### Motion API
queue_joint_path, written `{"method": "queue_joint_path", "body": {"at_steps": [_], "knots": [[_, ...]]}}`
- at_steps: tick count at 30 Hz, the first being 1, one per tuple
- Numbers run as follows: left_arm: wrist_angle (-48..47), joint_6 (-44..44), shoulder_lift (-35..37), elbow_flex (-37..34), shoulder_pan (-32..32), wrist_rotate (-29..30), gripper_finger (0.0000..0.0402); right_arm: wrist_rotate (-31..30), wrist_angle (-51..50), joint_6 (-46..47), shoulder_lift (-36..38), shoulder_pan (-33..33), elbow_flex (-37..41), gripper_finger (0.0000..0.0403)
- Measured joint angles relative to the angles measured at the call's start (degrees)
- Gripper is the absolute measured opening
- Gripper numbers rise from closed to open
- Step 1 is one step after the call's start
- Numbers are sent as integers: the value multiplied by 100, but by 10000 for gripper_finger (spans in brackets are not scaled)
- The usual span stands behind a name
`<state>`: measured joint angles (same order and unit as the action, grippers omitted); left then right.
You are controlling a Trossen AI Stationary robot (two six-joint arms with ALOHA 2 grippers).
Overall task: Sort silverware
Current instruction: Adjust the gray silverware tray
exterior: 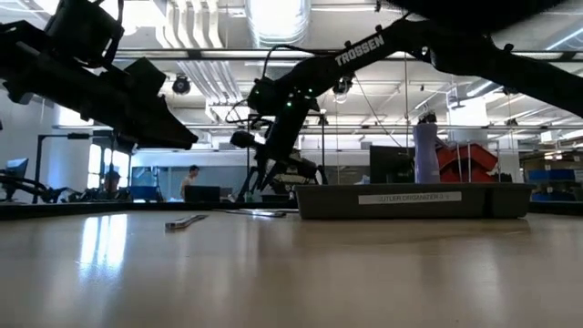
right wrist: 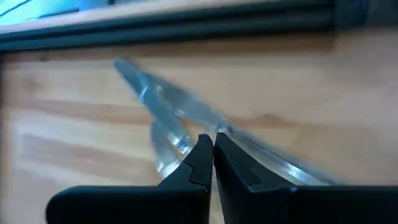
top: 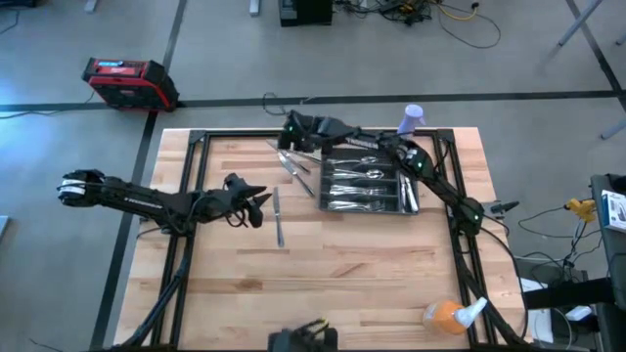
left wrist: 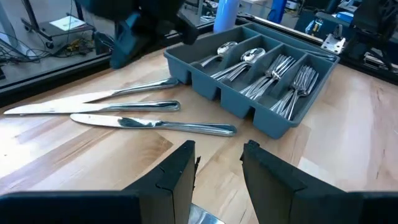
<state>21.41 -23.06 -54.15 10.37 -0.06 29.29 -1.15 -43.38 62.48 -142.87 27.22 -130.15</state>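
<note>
While both arms reach over the wooden table (top: pixel 333 274), the scene reads as follows.

Right gripper (right wrist: pixel 213 144): it sits at the far side of the table, just left of the tray in the high view, low over the loose knives. Its fingers are pressed nearly together, closed on nothing; the loose knives lie on the wood just under and beside it.

Left gripper (left wrist: pixel 217 163): it hangs near the table's middle-left, its fingers released with a clear gap between them, grasping nothing. A lone knife (top: pixel 279 217) lies on the wood just beside it in the high view.

Loose knives (left wrist: pixel 149 124): seen from the left wrist, three lie flat on the wood between the left gripper and the tray, roughly side by side, apart from the left fingers.

Tray (left wrist: pixel 205 78): dark grey with long compartments. Spoons (left wrist: pixel 239 57) fill the two compartments nearer the knives, forks (left wrist: pixel 292 81) the two beyond.

Purple cup (top: pixel 412 118): stands at the table's far edge, near the tray.

Orange spray bottle (top: pixel 452 315): lies near the front right corner, well apart from the silverware.
</note>
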Motion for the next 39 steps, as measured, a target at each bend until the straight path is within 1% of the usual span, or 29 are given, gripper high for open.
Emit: {"method": "queue_joint_path", "body": {"at_steps": [2,5,7,9,12,15,19,21,23,27,30,34,36,39], "knots": [[-1,-18,-3,0,-4,-14,119,556,-48,166,0,161,13,0],[-10,-20,-13,0,-32,-100,119,836,-67,319,-11,289,26,0],[-46,-20,-13,0,-42,-141,119,1138,-11,-178,-20,317,-28,0],[-131,-4,-11,0,-51,-141,119,1188,-114,-775,-22,290,-149,0],[-275,3,-11,0,-51,-141,119,1156,-570,-2108,-3,231,-492,0],[-280,4,2,0,-49,-139,119,1065,-715,-3871,114,228,-461,0],[-266,-18,28,0,-49,-137,119,357,-1587,-6133,104,286,-444,0],[-259,-38,26,0,-49,-137,119,-38,-1795,-7059,101,291,-444,0],[-255,-40,26,0,-49,-135,119,-103,-1919,-7913,101,289,-444,0],[-146,2,31,0,-49,-95,119,52,-1968,-9438,102,266,-317,0],[-121,6,31,0,-49,38,119,234,-1878,-10663,105,253,-52,0],[-109,8,27,0,-49,159,119,282,-1716,-12147,144,268,274,0],[-109,9,24,0,-49,173,119,335,-1601,-12508,135,311,334,0],[-105,10,15,0,-49,196,119,258,-1379,-12702,126,415,346,0]]}}
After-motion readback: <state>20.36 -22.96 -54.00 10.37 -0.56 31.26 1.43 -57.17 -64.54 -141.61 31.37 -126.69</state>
